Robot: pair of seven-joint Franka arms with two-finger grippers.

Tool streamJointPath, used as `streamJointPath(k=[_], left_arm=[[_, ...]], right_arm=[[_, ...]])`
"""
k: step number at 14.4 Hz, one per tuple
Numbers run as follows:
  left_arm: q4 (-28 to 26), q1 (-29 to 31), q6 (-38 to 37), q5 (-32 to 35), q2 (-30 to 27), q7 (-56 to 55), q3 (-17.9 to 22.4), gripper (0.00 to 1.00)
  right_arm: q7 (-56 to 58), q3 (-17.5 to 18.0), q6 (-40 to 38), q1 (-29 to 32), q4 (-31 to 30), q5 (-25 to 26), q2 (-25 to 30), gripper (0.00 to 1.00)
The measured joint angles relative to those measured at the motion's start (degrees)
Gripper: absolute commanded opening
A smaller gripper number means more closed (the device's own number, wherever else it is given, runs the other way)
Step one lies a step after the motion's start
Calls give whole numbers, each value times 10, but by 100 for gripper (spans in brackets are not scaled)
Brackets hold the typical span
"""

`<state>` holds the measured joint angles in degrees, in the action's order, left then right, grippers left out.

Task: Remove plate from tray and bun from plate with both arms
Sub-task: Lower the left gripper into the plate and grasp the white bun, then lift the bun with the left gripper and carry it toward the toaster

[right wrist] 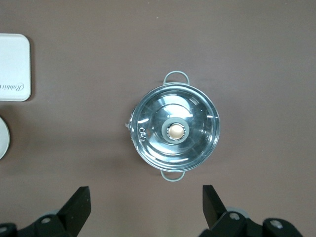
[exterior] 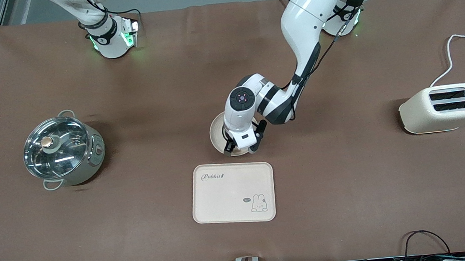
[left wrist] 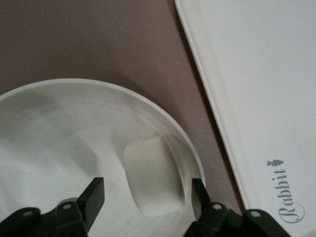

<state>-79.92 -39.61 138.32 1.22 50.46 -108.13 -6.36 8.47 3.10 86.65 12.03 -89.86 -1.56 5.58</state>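
Note:
The round cream plate [exterior: 217, 133] rests on the table, just farther from the front camera than the tray. In the left wrist view the plate [left wrist: 59, 128] holds the pale bun [left wrist: 153, 180] near its rim. My left gripper [exterior: 242, 147] hangs low over the plate, open; in the left wrist view its fingers [left wrist: 148, 192] straddle the bun without touching it, one finger by the rim. My right gripper [right wrist: 145, 197] is open and empty, high over the table near the pot; part of it shows at the left edge of the front view.
The rectangular cream rabbit tray [exterior: 233, 192] lies nearer the front camera than the plate. A steel pot with a glass lid [exterior: 62, 148] stands toward the right arm's end. A cream toaster [exterior: 444, 107] with a white cord stands toward the left arm's end.

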Motion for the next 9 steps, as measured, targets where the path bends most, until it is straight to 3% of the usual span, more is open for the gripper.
streamJointPath(k=[5,9], left_arm=[[1,0,10,0,7,0,0,37],[13,4,4,0,1,0,2,36]], right_arm=[[-6,-1,-5,-44,0,10,0,100],[-25,-5,-5,-64,3,18,0,100]])
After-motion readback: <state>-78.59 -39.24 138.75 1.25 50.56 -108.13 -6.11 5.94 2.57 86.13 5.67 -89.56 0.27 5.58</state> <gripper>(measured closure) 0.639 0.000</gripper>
